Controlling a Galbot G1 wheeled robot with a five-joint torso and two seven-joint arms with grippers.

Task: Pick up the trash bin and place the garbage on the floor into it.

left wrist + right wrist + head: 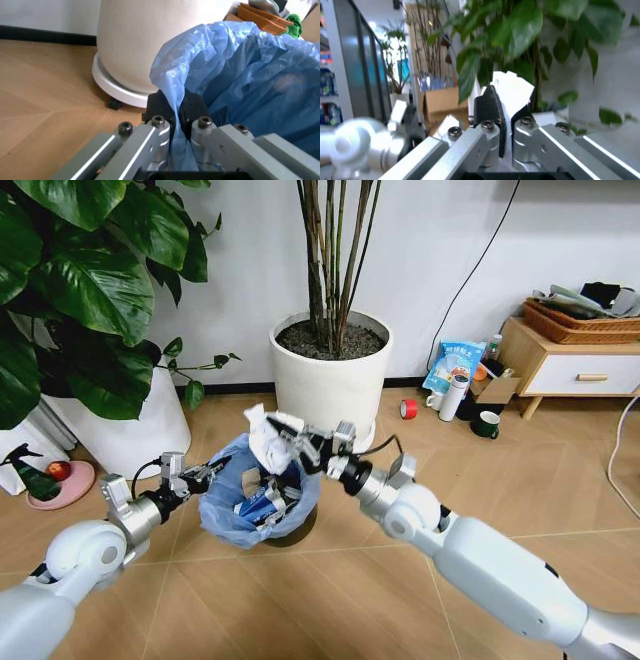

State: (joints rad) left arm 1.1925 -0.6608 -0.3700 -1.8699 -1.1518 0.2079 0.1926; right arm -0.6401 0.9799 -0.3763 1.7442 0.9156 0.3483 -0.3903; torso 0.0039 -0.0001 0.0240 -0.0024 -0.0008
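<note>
Trash bin (262, 502) held above floor (330, 600), its blue bag rim (172, 108) pinched by left tool (210, 472). Crumpled white paper (268, 437) pinched by right tool (292, 444), poised over bin opening, before white plant pot (330, 375).

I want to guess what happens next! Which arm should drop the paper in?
The right. Its fingers pinch the crumpled white paper right above the small black bin's baggy light-blue bag; the left gripper is busy clamping the bag's rim.
</note>
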